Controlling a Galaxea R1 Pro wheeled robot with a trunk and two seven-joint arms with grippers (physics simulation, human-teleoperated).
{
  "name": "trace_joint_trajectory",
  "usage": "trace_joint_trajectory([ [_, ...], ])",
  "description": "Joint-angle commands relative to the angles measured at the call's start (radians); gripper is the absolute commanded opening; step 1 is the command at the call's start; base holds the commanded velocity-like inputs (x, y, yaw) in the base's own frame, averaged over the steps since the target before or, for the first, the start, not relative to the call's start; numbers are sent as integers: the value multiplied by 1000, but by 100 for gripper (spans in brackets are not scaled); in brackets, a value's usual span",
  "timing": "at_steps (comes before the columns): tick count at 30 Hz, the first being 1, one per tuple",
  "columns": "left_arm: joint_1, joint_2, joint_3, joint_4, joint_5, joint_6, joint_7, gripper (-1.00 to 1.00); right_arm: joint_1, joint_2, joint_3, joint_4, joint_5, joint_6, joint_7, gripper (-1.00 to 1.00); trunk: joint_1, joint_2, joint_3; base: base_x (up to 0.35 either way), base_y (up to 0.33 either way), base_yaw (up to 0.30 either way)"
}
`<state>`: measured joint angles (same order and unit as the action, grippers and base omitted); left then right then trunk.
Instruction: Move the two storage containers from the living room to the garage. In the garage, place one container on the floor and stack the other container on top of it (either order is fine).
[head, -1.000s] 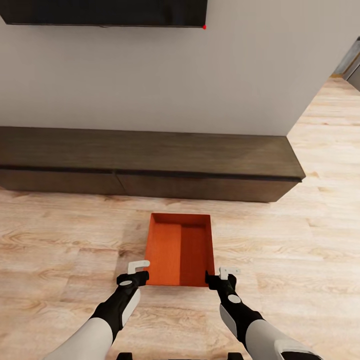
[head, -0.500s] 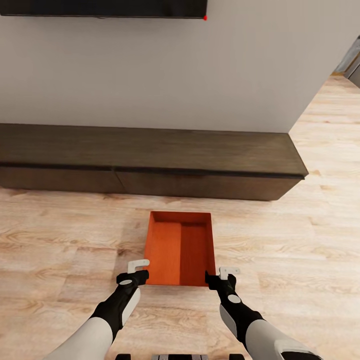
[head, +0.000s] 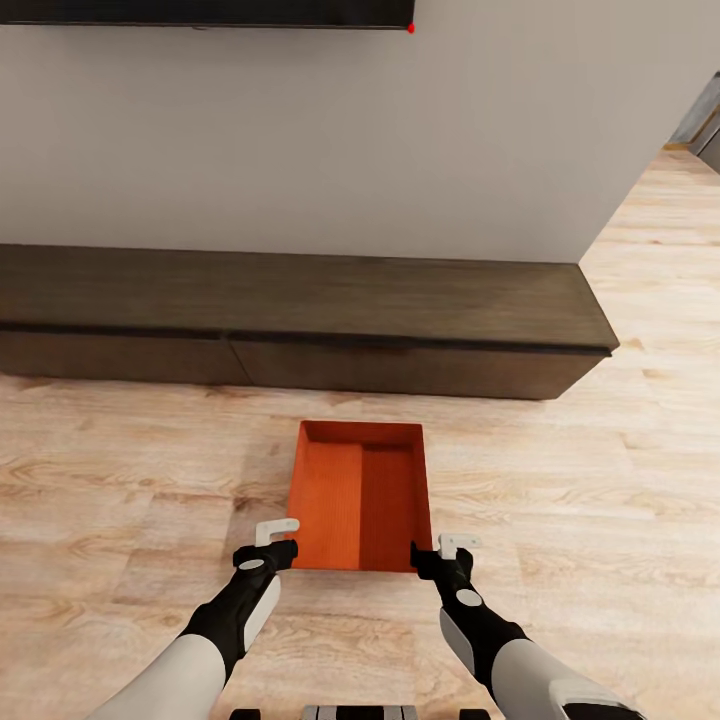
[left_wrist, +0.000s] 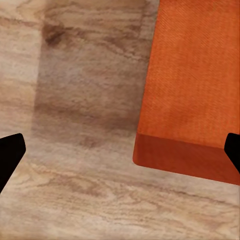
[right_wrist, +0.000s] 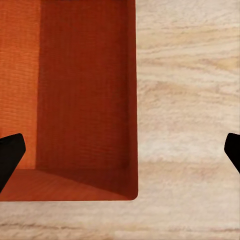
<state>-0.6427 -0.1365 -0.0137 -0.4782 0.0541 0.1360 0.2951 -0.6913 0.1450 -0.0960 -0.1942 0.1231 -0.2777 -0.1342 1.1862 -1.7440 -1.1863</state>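
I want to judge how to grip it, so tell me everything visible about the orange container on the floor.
The storage container is an orange-red rectangular bin, open-topped with thin plain walls, and looks empty. It sits flat on the light wood-plank floor, its long axis pointing toward the dark bench. The left end effector and right end effector hover by its near corners, both open, each straddling a side wall, touching nothing.

The head camera has sunk a little: the black TV (head: 205, 12) now shows less at the upper edge, and the dark bench (head: 300, 320) sits slightly higher. The robot's base (head: 360, 712) shows more at the lower edge.
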Motion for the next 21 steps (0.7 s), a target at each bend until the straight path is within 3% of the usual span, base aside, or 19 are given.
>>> trace_joint_trajectory([
  [1, 0, 0, -2, -2, 6, 5, 4, 100, -1, 1, -8, 1, 10, -3, -2, 100, 0, 0, -1, 0, 0, 0],
  [6, 1, 0, -2, 3, 6, 4, 1, 100, -1, 1, -8, 1, 10, -3, -2, 100, 0, 0, -1, 0, 0, 0],
  [8, 1, 1, -4, 14, 5, -6, -28, 100, -1, 2, -8, 1, 9, -3, -2, 100, 0, 0, -1, 0, 0, 0],
  [9, 1, 12, -4, 21, 2, -48, -143, 100, -1, 2, -8, 1, 9, -3, -2, 100, 0, 0, -1, 0, 0, 0],
  [12, 0, 31, -3, 22, 1, -72, -219, 100, -1, 2, -8, 1, 9, -3, -2, 100, 0, 0, -1, 0, 0, 0],
  [21, 1, 44, -2, 24, 2, -98, -247, 100, -1, 4, -9, 1, 8, -3, -2, 100, 0, 0, -1, 0, 0, 0],
])
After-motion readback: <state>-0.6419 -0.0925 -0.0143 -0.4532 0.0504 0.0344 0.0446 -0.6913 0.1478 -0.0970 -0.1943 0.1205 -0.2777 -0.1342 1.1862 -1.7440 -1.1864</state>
